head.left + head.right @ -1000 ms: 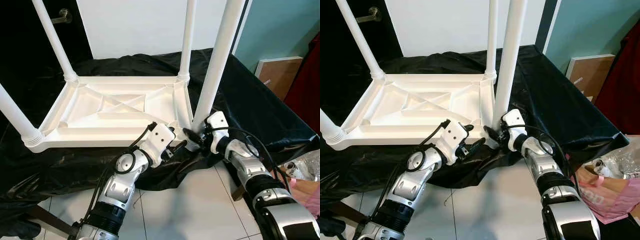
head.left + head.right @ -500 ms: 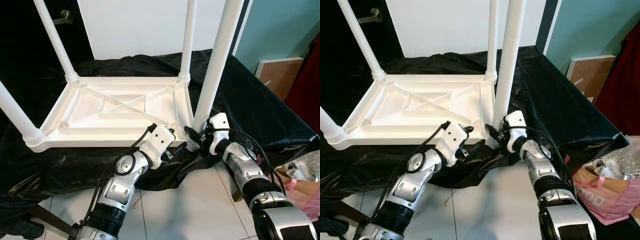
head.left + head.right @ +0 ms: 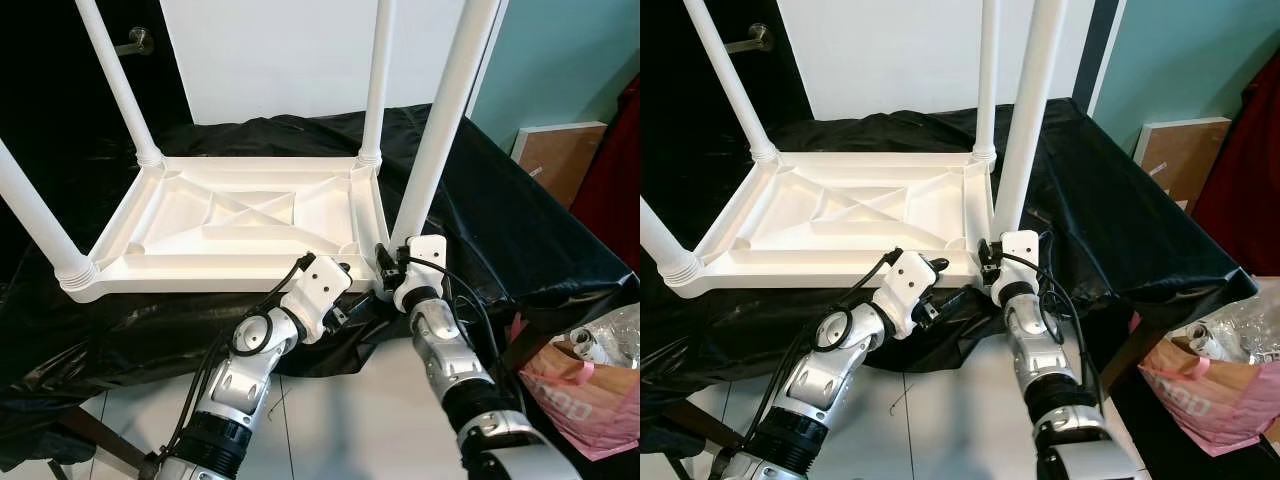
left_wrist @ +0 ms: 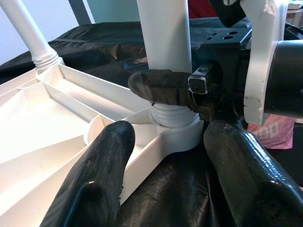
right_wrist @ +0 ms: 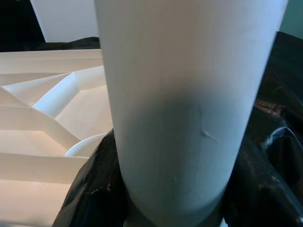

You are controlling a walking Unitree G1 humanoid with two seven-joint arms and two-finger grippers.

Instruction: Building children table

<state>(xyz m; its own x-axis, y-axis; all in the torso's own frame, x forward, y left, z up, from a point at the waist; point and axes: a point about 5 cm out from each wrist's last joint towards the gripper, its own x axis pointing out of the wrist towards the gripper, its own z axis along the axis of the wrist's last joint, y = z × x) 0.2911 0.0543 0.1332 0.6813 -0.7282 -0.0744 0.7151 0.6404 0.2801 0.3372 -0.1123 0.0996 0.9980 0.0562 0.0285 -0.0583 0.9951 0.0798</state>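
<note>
Lying upside down on the black-draped worktop (image 3: 520, 230): white children's table (image 3: 240, 225), legs pointing straight up. Clamping near-corner leg (image 3: 440, 120) at its base: right hand (image 3: 390, 272). Hovering just beside that corner, fingers apart: left hand (image 4: 165, 156).

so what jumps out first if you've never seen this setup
A white plastic children's table lies upside down on black sheeting, its legs pointing up. At its near right corner the right gripper clamps the base of the leg, while the left gripper hovers open just beside that corner.
</note>
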